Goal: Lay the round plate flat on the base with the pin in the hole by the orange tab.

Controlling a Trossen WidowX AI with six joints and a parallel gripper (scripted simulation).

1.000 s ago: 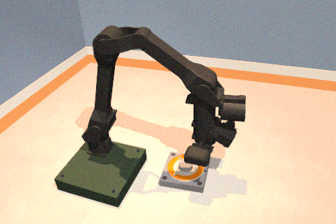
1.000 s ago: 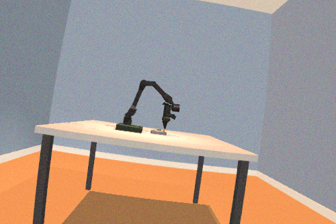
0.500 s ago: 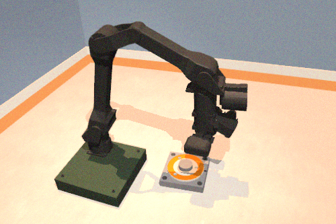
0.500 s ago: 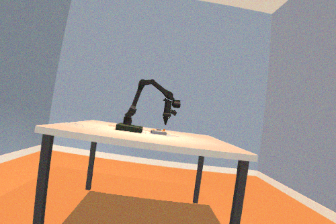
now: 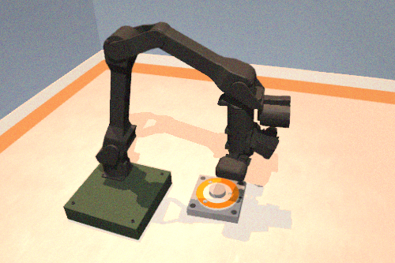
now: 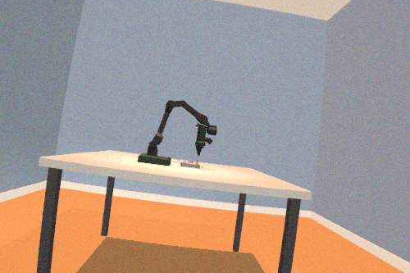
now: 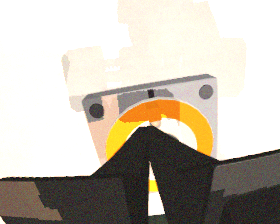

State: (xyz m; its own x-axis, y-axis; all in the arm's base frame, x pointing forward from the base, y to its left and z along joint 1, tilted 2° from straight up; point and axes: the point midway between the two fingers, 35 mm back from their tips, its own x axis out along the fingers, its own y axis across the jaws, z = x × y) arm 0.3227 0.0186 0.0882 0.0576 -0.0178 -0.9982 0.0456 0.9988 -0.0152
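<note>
The round plate (image 5: 201,193) (image 7: 206,135), an orange ring around a white middle, sits around the grey post (image 5: 217,190) on the square grey base (image 5: 213,214) (image 6: 190,166) (image 7: 211,107). Small round spots show on the plate; one pale spot (image 5: 230,193) (image 7: 155,122) lies towards the base's dark mark (image 5: 239,197) (image 7: 151,93). I cannot tell which spot is the hole or the pin, or whether the plate is fully flat. My gripper (image 5: 233,178) (image 6: 198,154) (image 7: 145,133) is shut and empty, a little above the plate. In the wrist view its fingers hide the post and the plate's near part.
The arm stands on a dark green block (image 5: 118,199) (image 6: 154,159), left of the base in the top view. Both rest on the pale table (image 6: 262,179). Dark round corner marks (image 5: 192,205) (image 7: 96,110) show on the base. The arm's shadow crosses the base.
</note>
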